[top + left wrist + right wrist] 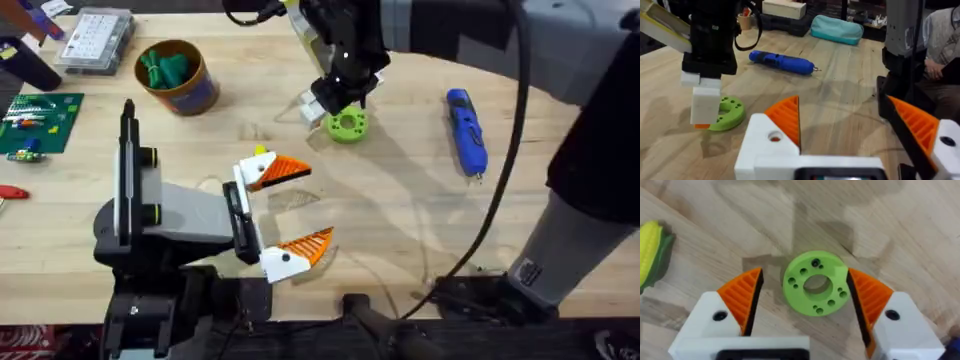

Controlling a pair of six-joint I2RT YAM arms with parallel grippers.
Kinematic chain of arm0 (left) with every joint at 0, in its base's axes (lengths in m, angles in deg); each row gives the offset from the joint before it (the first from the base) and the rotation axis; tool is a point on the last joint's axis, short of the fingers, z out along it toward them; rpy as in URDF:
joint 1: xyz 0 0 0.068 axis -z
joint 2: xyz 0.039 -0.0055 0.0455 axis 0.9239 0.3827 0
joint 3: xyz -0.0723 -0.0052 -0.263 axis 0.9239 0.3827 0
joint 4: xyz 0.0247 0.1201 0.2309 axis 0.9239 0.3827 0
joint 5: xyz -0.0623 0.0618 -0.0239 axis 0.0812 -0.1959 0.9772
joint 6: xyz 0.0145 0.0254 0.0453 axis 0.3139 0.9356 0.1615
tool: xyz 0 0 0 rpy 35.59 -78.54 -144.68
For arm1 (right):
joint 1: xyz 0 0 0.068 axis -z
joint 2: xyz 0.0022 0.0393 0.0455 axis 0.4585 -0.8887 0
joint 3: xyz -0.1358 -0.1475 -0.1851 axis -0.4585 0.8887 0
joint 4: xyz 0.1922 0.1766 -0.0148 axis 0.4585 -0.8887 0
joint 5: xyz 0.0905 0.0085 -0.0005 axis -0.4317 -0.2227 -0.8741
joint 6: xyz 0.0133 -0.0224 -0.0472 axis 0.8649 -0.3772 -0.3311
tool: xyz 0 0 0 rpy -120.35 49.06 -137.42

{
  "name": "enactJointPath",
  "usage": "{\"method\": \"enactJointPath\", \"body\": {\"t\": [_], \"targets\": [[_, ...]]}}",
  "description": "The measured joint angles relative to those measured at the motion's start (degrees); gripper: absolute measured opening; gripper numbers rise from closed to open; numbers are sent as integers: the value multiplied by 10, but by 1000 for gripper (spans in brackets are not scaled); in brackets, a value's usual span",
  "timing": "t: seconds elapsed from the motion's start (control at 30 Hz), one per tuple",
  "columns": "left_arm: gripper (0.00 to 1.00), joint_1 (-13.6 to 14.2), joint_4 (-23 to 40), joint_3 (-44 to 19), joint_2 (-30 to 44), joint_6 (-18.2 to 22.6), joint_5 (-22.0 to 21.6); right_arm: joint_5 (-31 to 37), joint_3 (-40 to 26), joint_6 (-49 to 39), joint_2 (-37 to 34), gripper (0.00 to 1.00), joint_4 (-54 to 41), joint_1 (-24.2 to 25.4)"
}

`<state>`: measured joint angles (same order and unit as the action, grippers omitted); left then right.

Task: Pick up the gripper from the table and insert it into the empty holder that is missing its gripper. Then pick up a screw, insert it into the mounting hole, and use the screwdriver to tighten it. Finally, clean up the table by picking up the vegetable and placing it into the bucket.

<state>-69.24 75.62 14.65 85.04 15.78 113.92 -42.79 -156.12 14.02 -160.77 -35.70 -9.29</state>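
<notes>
Right gripper (805,297): jaws spread wide, straddling the green disc (815,289); pads on both sides, apparently not touching it.
Left gripper (290,212): jaws wide apart, holding nothing, over bare table (400,210).
Disc: flat on the table, 1 centre hole.
Screwdriver (466,131): lying right of the disc, apart.
Bucket (178,77): far left, green items inside.
Corn (651,250): near the disc.

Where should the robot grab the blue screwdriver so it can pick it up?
Probably around the middle of the screwdriver body, coming straight down from above. It lies flat on the table, long and slim, with its metal tip pointing toward the robot's side, so the gripper would best close across its narrow width. Bare wood on both sides leaves room for the fingers.
</notes>
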Motion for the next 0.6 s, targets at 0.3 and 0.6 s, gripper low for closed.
{"method": "enactJointPath", "body": {"t": [0.3, 0.6], "targets": [[990, 0, 0, 0, 0, 0, 0, 0, 0, 0, 0, 967, 15, 0], [990, 0, 0, 0, 0, 0, 0, 0, 0, -2, -15, 736, 27, 0]]}}
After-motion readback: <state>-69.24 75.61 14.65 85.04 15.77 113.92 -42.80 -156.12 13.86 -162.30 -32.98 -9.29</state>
